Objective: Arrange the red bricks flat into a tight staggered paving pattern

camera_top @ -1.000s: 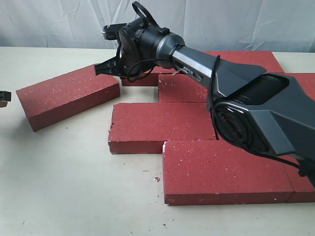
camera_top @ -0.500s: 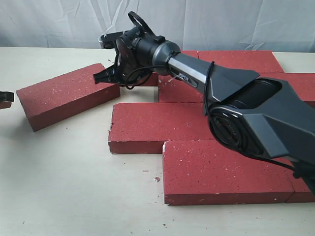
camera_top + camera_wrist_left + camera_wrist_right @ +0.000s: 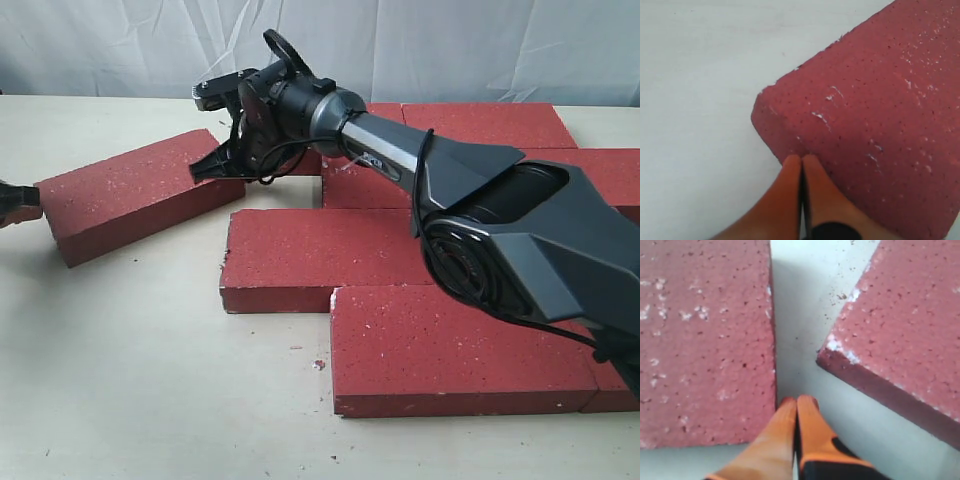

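One red brick (image 3: pixel 140 195) lies loose and skewed at the left, apart from the others. Several red bricks (image 3: pixel 325 255) lie flat in staggered rows on the right. My right gripper (image 3: pixel 215 168) reaches across, shut and empty, at the loose brick's right end. In the right wrist view its fingertips (image 3: pixel 797 400) sit in the gap between two bricks (image 3: pixel 705 340) (image 3: pixel 910 325). My left gripper (image 3: pixel 15 200) is shut at the loose brick's left end. Its tips (image 3: pixel 801 157) touch the end face of that brick (image 3: pixel 880 100).
The pale table (image 3: pixel 150 380) stretches bare in front and to the left. A white curtain (image 3: pixel 450 40) hangs behind. The right arm's dark body (image 3: pixel 520 240) covers part of the laid rows. A small chip (image 3: pixel 318 364) lies by the front brick.
The left gripper has moved right until it meets the loose brick's left end. The right gripper has shifted slightly left and down at the brick's right end. The brick has hardly moved.
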